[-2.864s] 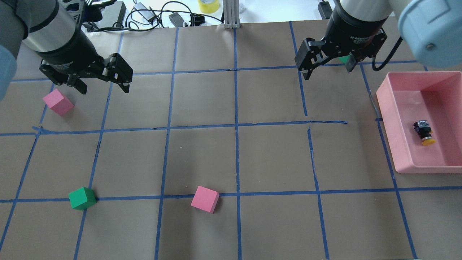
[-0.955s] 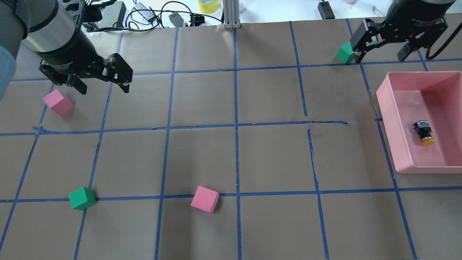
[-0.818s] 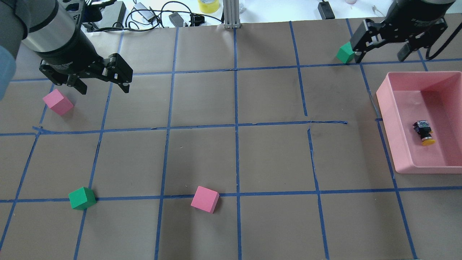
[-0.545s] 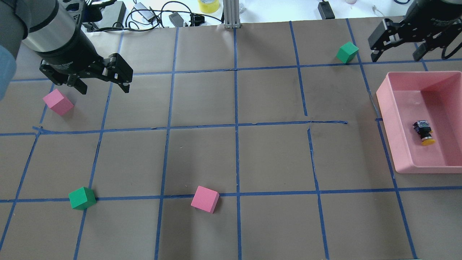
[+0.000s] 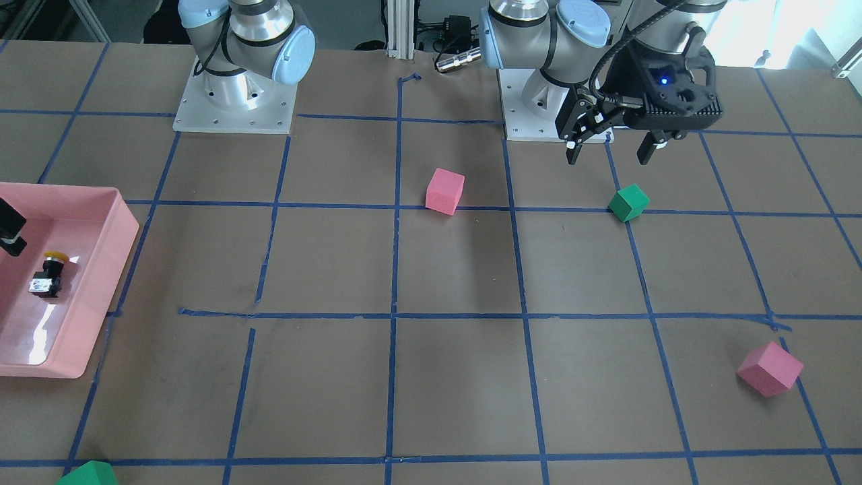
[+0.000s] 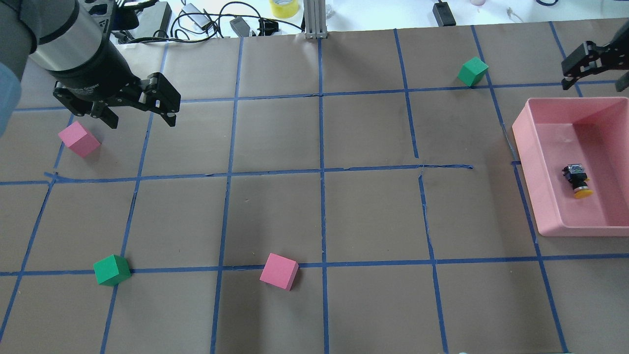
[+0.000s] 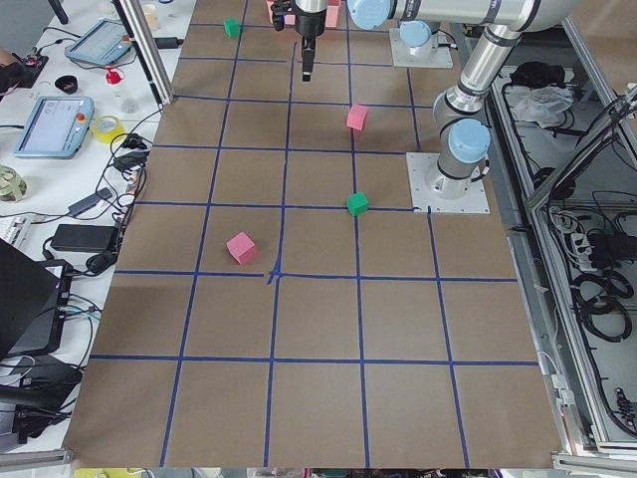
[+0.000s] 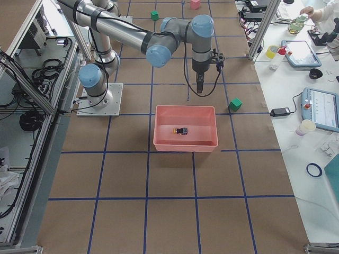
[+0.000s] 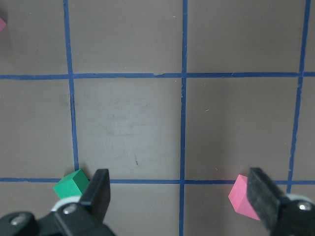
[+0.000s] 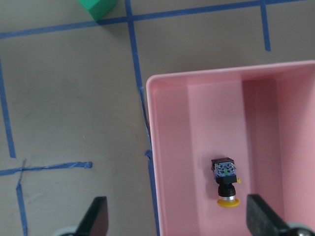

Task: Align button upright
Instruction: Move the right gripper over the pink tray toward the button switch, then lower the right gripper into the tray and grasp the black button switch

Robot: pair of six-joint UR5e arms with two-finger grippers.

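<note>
One button (image 6: pixel 576 181) lies on its side on the floor of the one pink tray (image 6: pixel 533 162). Its yellow cap points to the tray's robot-side wall and its silvery base to the far wall. It touches none of the walls and is nearer the wall that faces the table's middle.

The right gripper (image 10: pixel 178 216) hangs above the tray, apart from both tray and button. Its two fingers are spread wide with nothing between them. In its wrist view the button shows between the fingers.

There are four cubes, two green and two pink, and none is in the tray. One green cube (image 6: pixel 472 71) sits on a blue tape line near the tray's far corner, on the side toward the table's middle. One pink cube (image 6: pixel 279 271) lies well apart from the tray, past the table's middle and nearer the robot than the tray's near wall. The other green cube (image 6: pixel 112 270) lies farther from the tray on another tape line. The second pink cube (image 6: pixel 78 139) is farthest from the tray.

The left gripper (image 6: pixel 140 118) hangs at the end of the table opposite the tray, nearer the other green cube than that last pink cube. Its fingers are apart and empty.
</note>
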